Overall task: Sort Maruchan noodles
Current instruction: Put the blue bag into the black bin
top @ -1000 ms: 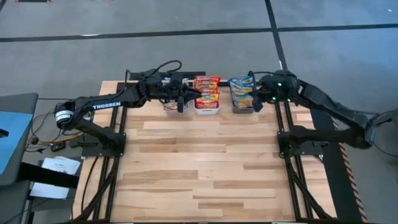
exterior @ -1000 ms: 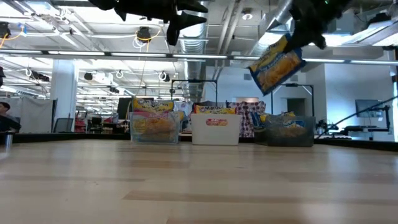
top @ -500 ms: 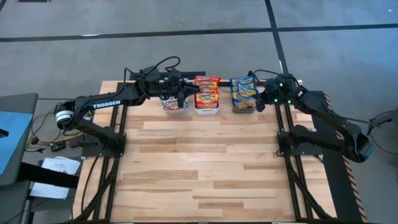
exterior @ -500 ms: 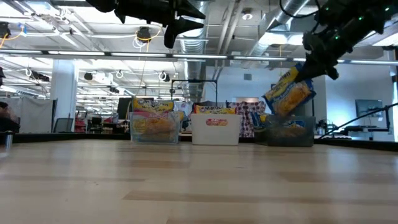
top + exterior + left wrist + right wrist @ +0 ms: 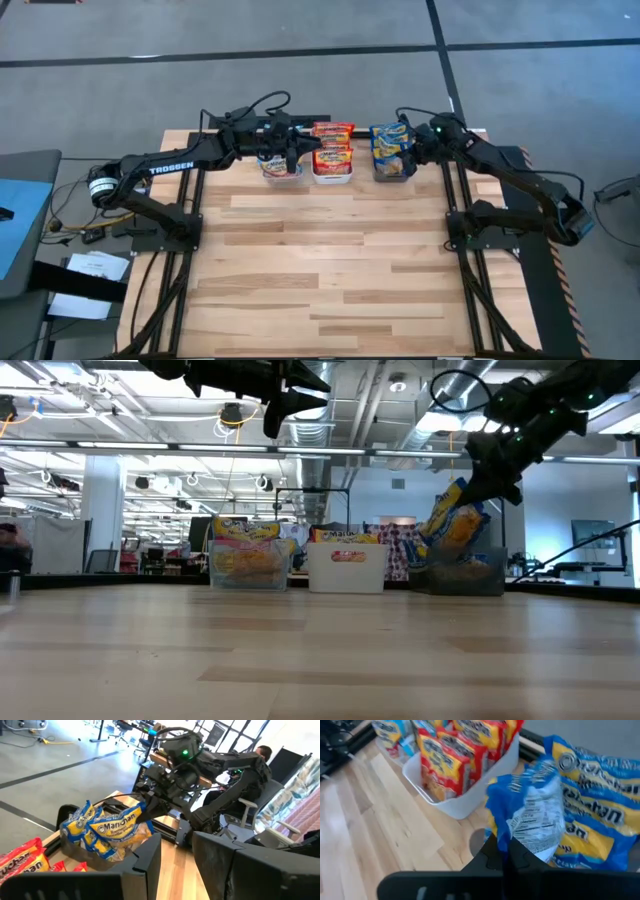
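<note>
- High view shows the wooden table (image 5: 330,260) with its wide surface bare of loose packets; all Maruchan noodles I can see are gathered at 12 o'clock, in three bins set in a row at the far edge.
- By my judgement the sorting is nearly finished: the clear bin (image 5: 281,168) at the left, the white bin (image 5: 332,172) in the middle with red-accent packets (image 5: 331,145), and the grey bin (image 5: 393,165) at the right with blue-accent packets (image 5: 390,140) are all filled.
- What is left seems to be one packet only. The right gripper (image 5: 415,152), at about 1 o'clock on the table, is closed tight on the edge of a blue-accent packet (image 5: 532,815) and holds it tilted, just over the grey bin and touching or nearly touching the packets already inside.
- For the next move, I think, it must release this packet so that it stands among the others and does not tip over the bin wall.
- The left gripper (image 5: 292,157) hovers above the clear bin near 11 o'clock, its fingers (image 5: 150,860) partly apart with nothing between them.
- Hard to tell: the accent colour of the packets in the clear bin, because the left arm covers most of it from above.
- Low view does not let me count packets in any bin, and whether the held packet already rests on the others stays uncertain.
</note>
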{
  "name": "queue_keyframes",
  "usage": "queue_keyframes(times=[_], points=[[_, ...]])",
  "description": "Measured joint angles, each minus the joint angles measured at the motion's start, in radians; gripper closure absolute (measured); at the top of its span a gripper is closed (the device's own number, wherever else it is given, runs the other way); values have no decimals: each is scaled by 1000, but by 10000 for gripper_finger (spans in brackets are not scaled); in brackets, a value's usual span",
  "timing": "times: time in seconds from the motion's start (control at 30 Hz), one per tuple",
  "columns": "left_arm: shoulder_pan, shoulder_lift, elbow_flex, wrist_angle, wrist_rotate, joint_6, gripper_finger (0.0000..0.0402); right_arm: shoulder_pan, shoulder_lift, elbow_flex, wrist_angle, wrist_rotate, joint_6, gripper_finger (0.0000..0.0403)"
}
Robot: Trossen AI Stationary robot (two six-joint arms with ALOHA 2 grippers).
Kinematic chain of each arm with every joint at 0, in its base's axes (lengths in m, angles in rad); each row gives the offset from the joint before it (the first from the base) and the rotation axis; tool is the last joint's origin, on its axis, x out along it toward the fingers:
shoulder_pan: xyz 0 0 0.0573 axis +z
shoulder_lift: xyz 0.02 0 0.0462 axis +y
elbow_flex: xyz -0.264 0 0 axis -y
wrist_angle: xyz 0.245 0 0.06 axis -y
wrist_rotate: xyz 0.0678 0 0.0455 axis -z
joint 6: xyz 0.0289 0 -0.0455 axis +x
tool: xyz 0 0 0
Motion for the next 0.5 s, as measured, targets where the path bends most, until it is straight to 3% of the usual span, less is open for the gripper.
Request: queue_keyframes(times=[0.3,0.5], points=[[0,0,0,-5,-13,0,301,19,-47,60,-57,-20,-8,399],[0,0,0,-32,-27,42,301,17,34,61,-79,19,-50,399]])
